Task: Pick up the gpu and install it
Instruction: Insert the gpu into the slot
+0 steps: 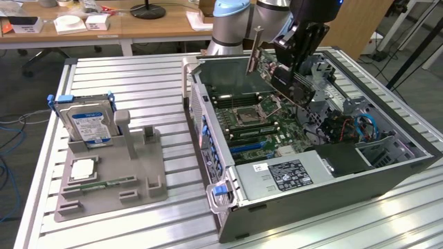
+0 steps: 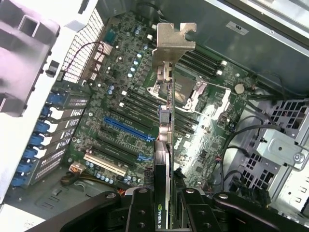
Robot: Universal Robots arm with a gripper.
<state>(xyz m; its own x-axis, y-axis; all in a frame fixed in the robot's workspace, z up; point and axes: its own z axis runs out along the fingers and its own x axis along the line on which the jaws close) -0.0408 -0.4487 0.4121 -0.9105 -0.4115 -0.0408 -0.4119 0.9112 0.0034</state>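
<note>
Your tool [image 2: 166,205] clenches the gpu [image 2: 164,121] by its cooler end, the card hanging edge-on over the motherboard [image 2: 120,111] inside the open case [image 1: 332,176] on the worktop [image 1: 124,78]; judge it light, stiff and fragile, best gripped across the flat faces, clear of the contacts.

This is looking like a robotics lab or a test workshop. A robot arm [image 1: 234,21] is standing at an aluminium slatted table [image 1: 132,78] and is holding the gpu [image 1: 280,80] over an open computer case [image 1: 332,187]. A hard drive [image 1: 86,124] is sitting in a grey fixture [image 1: 114,179], and wooden desks [image 1: 159,27] are standing behind.
</note>
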